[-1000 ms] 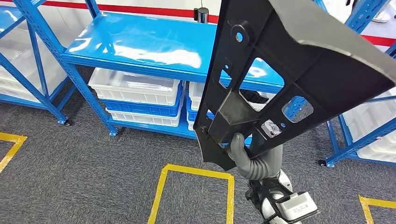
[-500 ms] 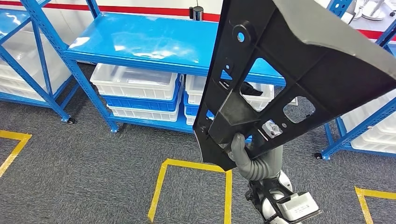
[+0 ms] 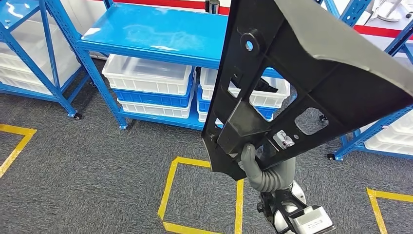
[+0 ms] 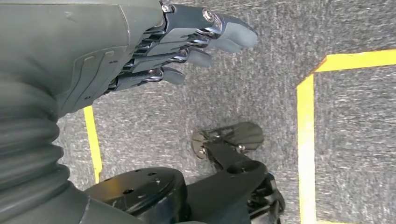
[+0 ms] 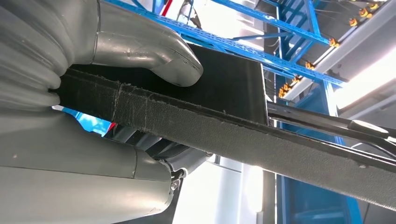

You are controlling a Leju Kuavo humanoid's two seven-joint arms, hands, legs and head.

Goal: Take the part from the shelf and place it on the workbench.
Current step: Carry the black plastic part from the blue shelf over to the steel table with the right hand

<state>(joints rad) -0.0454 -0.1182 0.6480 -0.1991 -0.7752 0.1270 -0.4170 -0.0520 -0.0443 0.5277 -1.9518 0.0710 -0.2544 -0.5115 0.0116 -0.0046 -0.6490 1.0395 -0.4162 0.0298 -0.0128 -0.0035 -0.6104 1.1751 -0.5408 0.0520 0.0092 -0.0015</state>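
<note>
The right hand (image 3: 263, 168) is clamping the part (image 3: 311, 83) at 1 low corner; top-heavy, it could twist loose or clip the shelf (image 3: 160, 34). The left hand (image 4: 154, 56) is hanging empty, fingers loosely extended.

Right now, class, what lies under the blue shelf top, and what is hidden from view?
Under the blue shelf top sit stacked white and blue bins on a lower level. The black part, held by the right hand, covers the bins farther right, so their contents cannot be seen.

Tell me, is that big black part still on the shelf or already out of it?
Out. The right robot hand grips the black part by its lower edge, raised in front of the blue shelf.
</note>
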